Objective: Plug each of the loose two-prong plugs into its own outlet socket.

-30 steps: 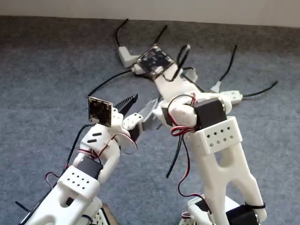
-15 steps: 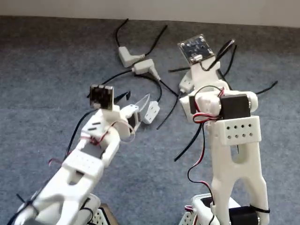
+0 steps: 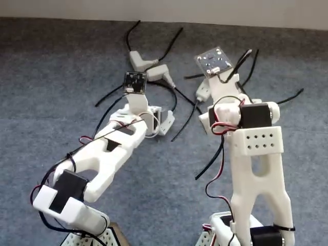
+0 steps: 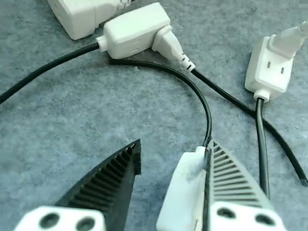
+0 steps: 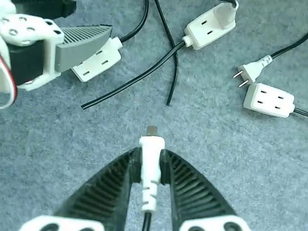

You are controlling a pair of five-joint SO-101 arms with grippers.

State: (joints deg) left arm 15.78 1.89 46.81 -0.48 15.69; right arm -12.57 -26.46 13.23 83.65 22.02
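Right gripper [image 5: 150,155] pinched the seemingly light, stiff plug [image 5: 151,166] by its body; left gripper [image 4: 174,147] gaped against a socket [image 4: 185,195]

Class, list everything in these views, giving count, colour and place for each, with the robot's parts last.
carpet: one, grey, under everything.
sockets: two, white; one between the left jaws, one beside the loose plug.
loose plug: one, white, lying on the carpet.
held plug: one, white, in the right jaws.
mated pairs: three, white; two at the far end, one nearer.
cords: several, black, trailing across the carpet.
left arm: one, white; jaws open, first socket against the grey one.
right arm: one, white; black jaws shut on the held plug.
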